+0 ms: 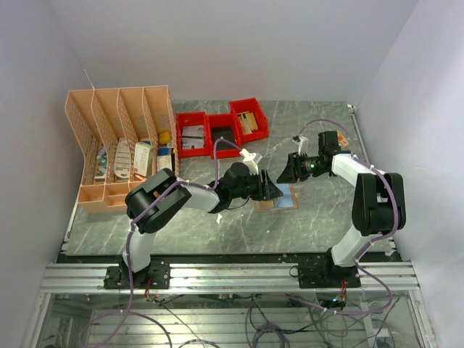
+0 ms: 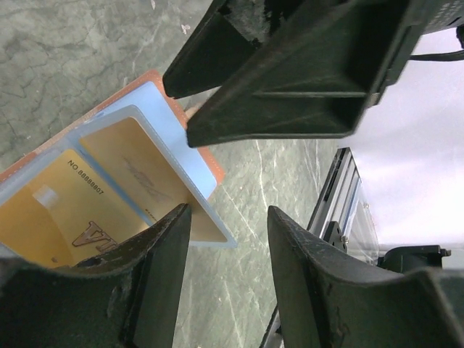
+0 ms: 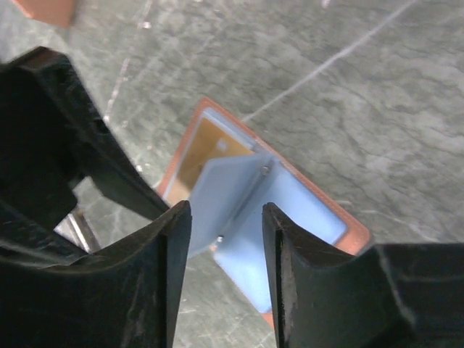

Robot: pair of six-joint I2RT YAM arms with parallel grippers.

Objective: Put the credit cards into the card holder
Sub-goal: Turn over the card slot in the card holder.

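Attention is drawn first to the card holder (image 1: pixel 279 197), which lies unfolded and flat on the tabletop (image 1: pixel 181 225) between the two arms, its tan-brown rim showing around a pale blue inside. A gold card (image 2: pixel 87 196) is seen lying in one panel, under what looks like a clear window; it is judged to be seated. A light blue leaf (image 3: pixel 225 192) stands tilted up from the middle of the holder in the right wrist view; whether it is a card or an inner flap cannot be told.

The left pincer (image 2: pixel 226 217) is held partly open just over the near edge of the holder, one finger (image 2: pixel 156 275) close against the gold card's corner, and nothing is clamped between the jaws. The right pincer (image 3: pixel 223 210) hovers above the blue leaf, also partly open, with nothing seen gripped. The two pincers are close together over the holder.

Cards like these are judged to be light, stiff and slick, and hard to lift from a flat surface, so a hold across the short edges or on a raised corner would be safest. The holder is judged soft and light and is likely to slide or fold shut when pushed, so one panel should be pinned down at its rim while a card is slid in. Too hard a squeeze could make a thin card bow and spring free.
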